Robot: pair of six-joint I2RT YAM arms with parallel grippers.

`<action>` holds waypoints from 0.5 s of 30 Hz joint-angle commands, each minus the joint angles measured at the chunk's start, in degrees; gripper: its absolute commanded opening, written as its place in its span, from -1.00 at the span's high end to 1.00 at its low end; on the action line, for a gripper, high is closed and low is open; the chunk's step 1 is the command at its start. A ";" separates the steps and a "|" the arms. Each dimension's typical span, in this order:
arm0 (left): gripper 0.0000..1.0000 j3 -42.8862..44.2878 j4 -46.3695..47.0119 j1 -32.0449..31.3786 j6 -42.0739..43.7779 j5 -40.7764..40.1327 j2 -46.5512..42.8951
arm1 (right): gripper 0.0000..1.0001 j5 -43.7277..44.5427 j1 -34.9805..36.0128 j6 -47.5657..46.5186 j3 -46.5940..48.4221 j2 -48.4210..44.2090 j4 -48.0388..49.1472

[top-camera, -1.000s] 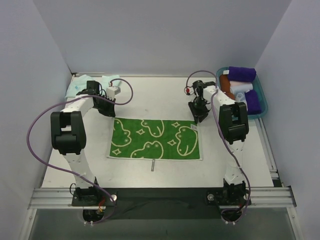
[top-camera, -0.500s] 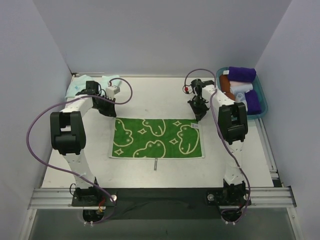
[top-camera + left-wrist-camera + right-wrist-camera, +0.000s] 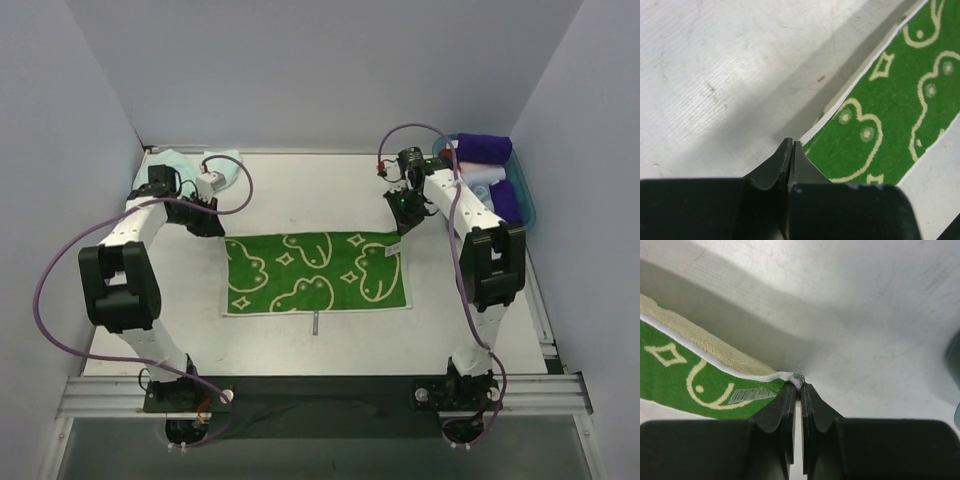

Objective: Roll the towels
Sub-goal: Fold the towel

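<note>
Grip check first: left hand (image 3: pixel 791 145) and right hand (image 3: pixel 799 386) are each clenched on a far corner of the green towel (image 3: pixel 315 273). It lies flat in the middle of the bench (image 3: pixel 300 190), far hem just lifted. My read: bring both corners toward the near edge low and in step, since uneven pull would skew the roll. Versus a second ago, the right hand has pinched shut, both elbows have swung outward, and the towel sits slightly farther back. The mint towel (image 3: pixel 180 158) lies far-left.
</note>
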 commanded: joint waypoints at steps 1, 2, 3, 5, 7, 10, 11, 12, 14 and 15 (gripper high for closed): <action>1.00 -5.07 -3.18 0.26 6.33 5.39 -6.88 | 1.00 -1.92 0.02 -1.50 -3.91 -4.28 -3.05; 1.00 -6.14 -3.96 0.26 6.69 5.66 -7.93 | 1.00 -2.18 0.02 -1.41 -4.70 -4.81 -3.23; 1.00 -7.20 -4.32 0.26 7.74 6.18 -9.77 | 1.00 -2.71 0.10 -1.33 -5.41 -6.04 -3.32; 1.00 -10.71 -5.81 0.35 8.97 6.28 -11.63 | 1.00 -2.89 0.19 -1.32 -8.21 -7.18 -3.49; 1.00 -13.87 -7.13 0.26 11.69 5.40 -13.56 | 1.00 -3.33 0.11 -1.50 -10.59 -8.68 -3.41; 1.00 -15.81 -10.47 0.52 15.47 3.21 -14.36 | 1.00 -2.98 0.02 -2.46 -14.90 -10.35 -2.79; 1.00 -16.86 -11.52 1.13 16.00 2.42 -14.19 | 1.00 -2.80 -0.07 -2.64 -17.08 -10.79 -2.44; 1.00 -17.31 -11.79 1.49 16.79 2.32 -14.10 | 1.00 -2.72 -0.24 -3.08 -18.15 -11.49 -1.74; 1.00 -18.80 -12.15 2.02 17.50 1.80 -13.75 | 1.00 -2.89 -0.33 -3.34 -20.26 -12.11 -1.04; 1.00 -19.33 -12.06 1.93 17.85 1.62 -13.40 | 1.00 -2.98 -0.33 -3.43 -22.01 -12.29 -0.77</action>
